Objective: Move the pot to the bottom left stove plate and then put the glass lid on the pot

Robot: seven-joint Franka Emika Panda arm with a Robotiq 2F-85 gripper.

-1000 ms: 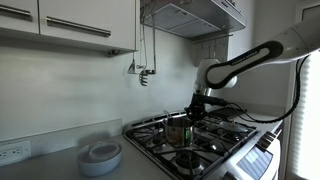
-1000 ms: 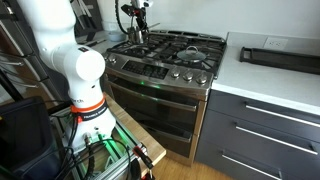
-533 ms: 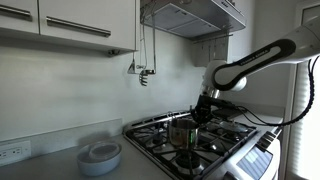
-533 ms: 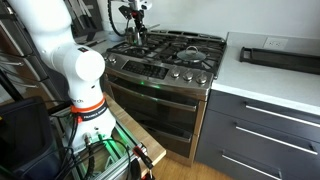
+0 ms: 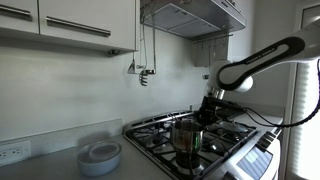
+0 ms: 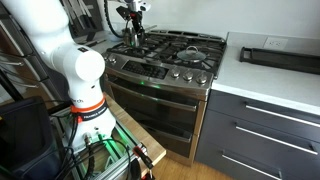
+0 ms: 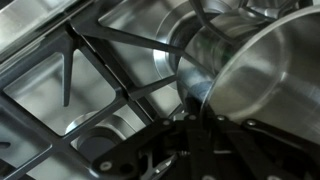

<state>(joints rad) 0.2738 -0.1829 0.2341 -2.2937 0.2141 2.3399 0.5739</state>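
Pot (image 5: 186, 136) hangs over the near burner grate (image 7: 72, 38), pinched at its rim by my tightly closed gripper (image 5: 206, 113); I judge the thin-rim hold may slip, or the base may snag a grate bar on descent.

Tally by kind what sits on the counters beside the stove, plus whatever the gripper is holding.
Stack of white dishes: 1
Black tray: 1
Steel pot, held by the gripper: 1
Total: 3
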